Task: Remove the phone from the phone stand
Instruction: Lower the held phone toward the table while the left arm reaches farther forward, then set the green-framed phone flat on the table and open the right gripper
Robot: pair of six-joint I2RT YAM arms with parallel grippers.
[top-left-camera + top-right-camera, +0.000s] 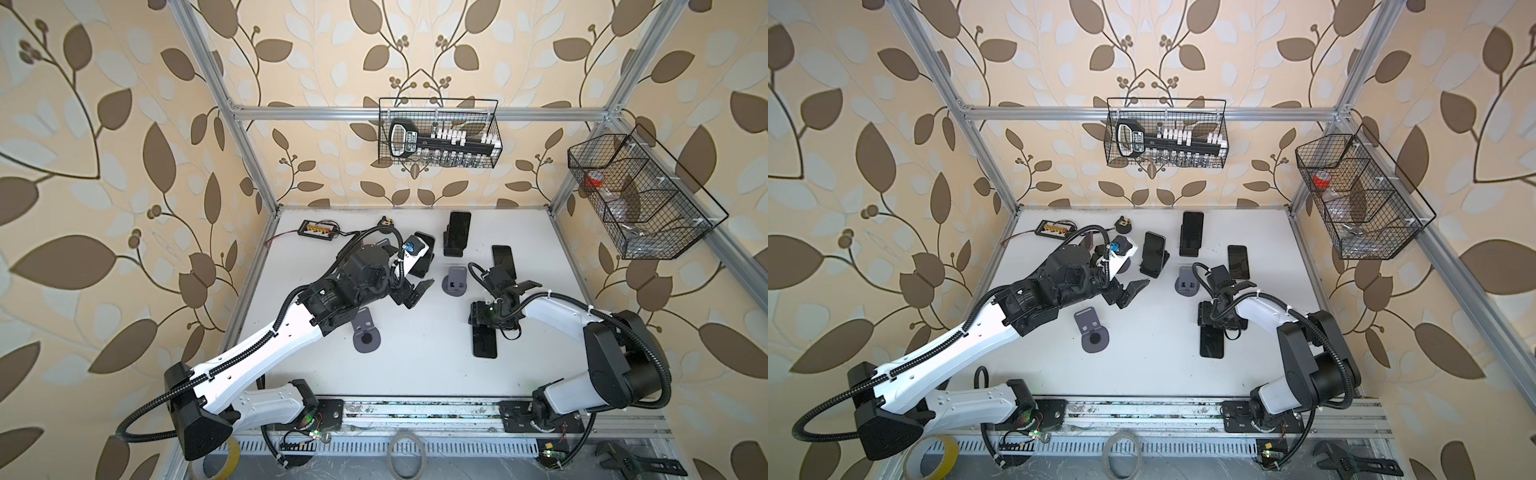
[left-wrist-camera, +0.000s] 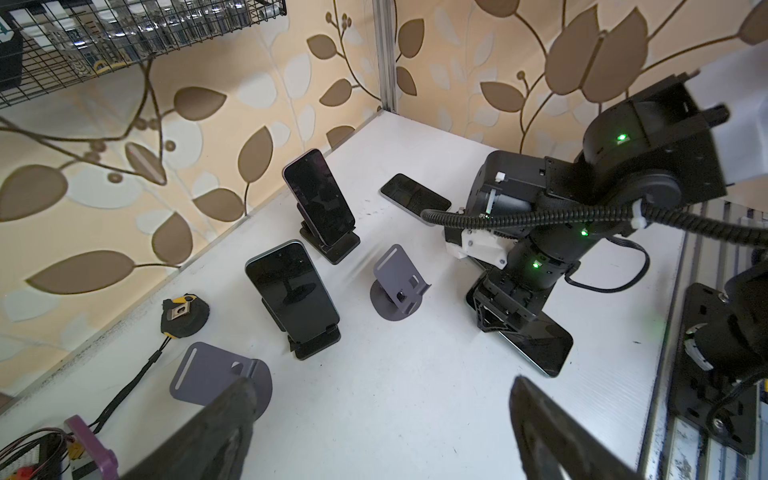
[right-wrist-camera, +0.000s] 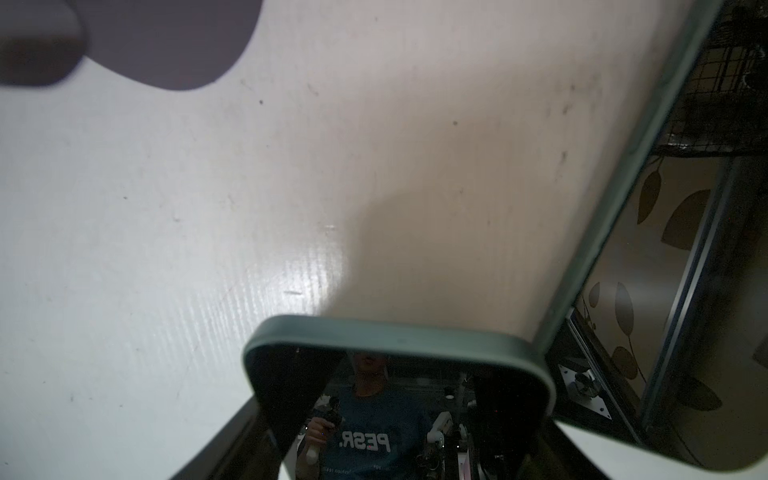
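Since the phone (image 2: pixel 536 345) lies flat on the counter (image 2: pixel 415 436), the right claw (image 2: pixel 500 320) pinching it may release; the left claw (image 2: pixel 382 384) hovers spread.

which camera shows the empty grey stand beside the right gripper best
The left wrist view: the grey stand is large and unobstructed, with back plate, slot and lip clear. Both top views show it small, from above. The right wrist view catches at most a blurred patch, maybe its base.

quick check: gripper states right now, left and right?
Left gripper: open, empty.
Right gripper: closed on one end of the green-cased phone.
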